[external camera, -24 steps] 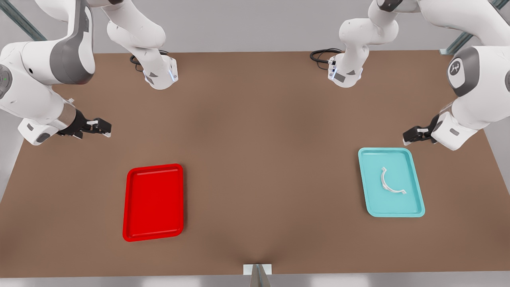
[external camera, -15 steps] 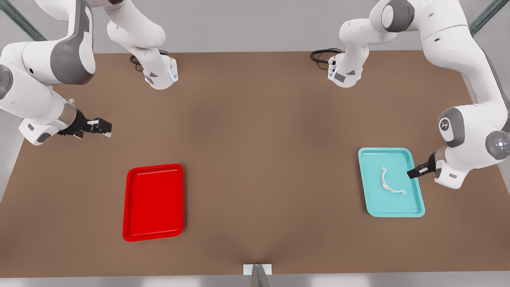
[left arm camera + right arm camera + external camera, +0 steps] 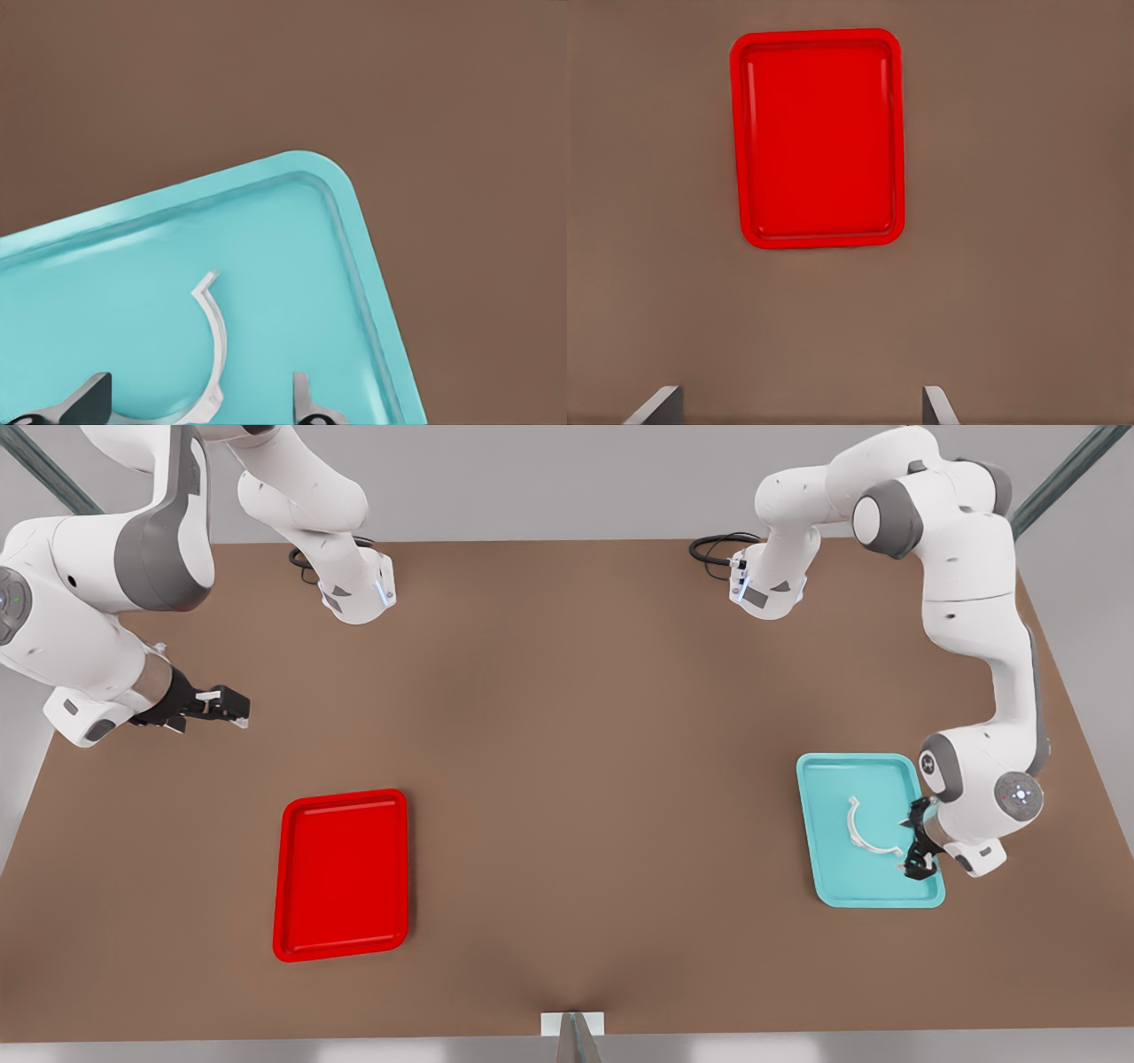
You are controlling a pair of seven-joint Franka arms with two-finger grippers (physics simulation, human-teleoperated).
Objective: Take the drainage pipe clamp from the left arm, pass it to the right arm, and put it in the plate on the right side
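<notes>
The front view is looking steeply down across the whole table (image 3: pixel 567 717) toward both arm bases. The left wrist view is hovering close over the teal tray (image 3: pixel 266 266), apparently tilted. The right wrist view is looking from farther off at the plate (image 3: pixel 818 137); the front view is sharing both trays.

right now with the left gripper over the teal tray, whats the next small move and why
Probably lower the left gripper straight down and close on the drainage pipe clamp. Its fingers are open, straddling the clamp's lower arc, and the clamp lies loose in the teal tray. The right gripper waits open beyond the plate.
</notes>
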